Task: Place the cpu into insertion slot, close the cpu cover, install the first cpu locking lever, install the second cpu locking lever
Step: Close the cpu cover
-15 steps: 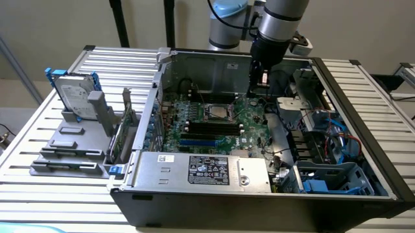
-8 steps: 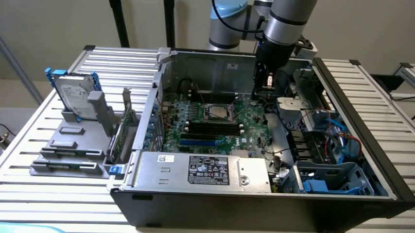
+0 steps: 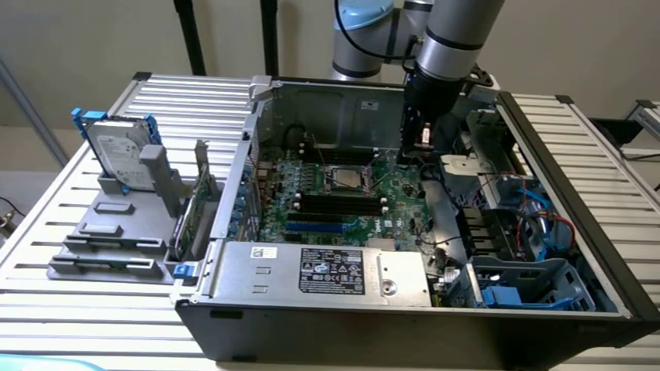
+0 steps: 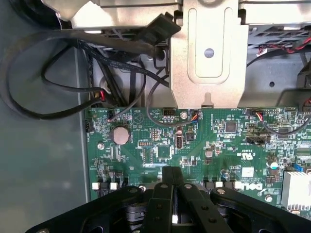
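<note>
In the exterior view an open computer case lies on a slatted table, its green motherboard facing up. The insertion slot sits mid-board inside a silver square frame, the cpu cover. I cannot tell whether the cpu lies in it. My black gripper hangs inside the case, toward the exterior view's right of the slot and a little above the board. In the wrist view its fingers are pressed together over the board. A thin bright sliver shows between them, and I cannot tell what it is.
Long black memory slots lie beside the socket, and the power supply is at the case front. Black cables, a metal bracket and a coin battery are close to the gripper. A hard drive and grey trays stand outside.
</note>
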